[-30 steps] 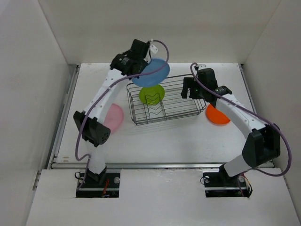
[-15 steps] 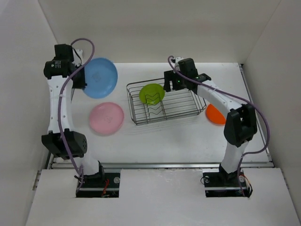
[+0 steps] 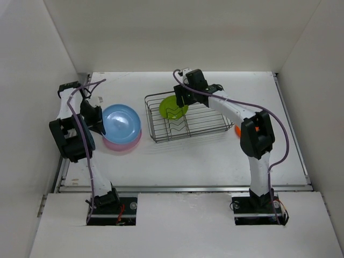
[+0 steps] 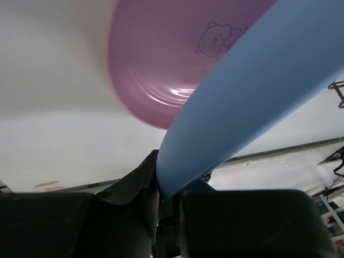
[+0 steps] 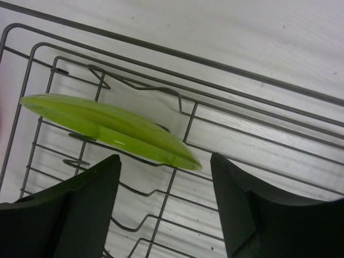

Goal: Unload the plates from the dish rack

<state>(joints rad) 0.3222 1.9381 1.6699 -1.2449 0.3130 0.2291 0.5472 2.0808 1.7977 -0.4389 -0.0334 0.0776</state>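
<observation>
The black wire dish rack (image 3: 209, 126) stands mid-table. The lime green plate (image 3: 173, 107) leans on edge in its left end, also seen in the right wrist view (image 5: 107, 126). My right gripper (image 3: 186, 97) hangs open just above that plate's rim, its fingers (image 5: 75, 209) spread to either side. My left gripper (image 3: 97, 119) is shut on the rim of the blue plate (image 3: 121, 122), which lies over the pink plate (image 3: 124, 144) left of the rack. In the left wrist view the blue plate (image 4: 252, 91) tilts above the pink plate (image 4: 156, 59). The orange plate (image 3: 237, 129) peeks out behind the right arm.
White walls close in the table at the back and both sides. A metal rail (image 3: 183, 188) runs along the near edge. The right part of the rack holds no plates.
My left arm swung the blue plate down and left, from above the rack onto the pink plate. My right gripper moved left along the rack to above the green plate.
</observation>
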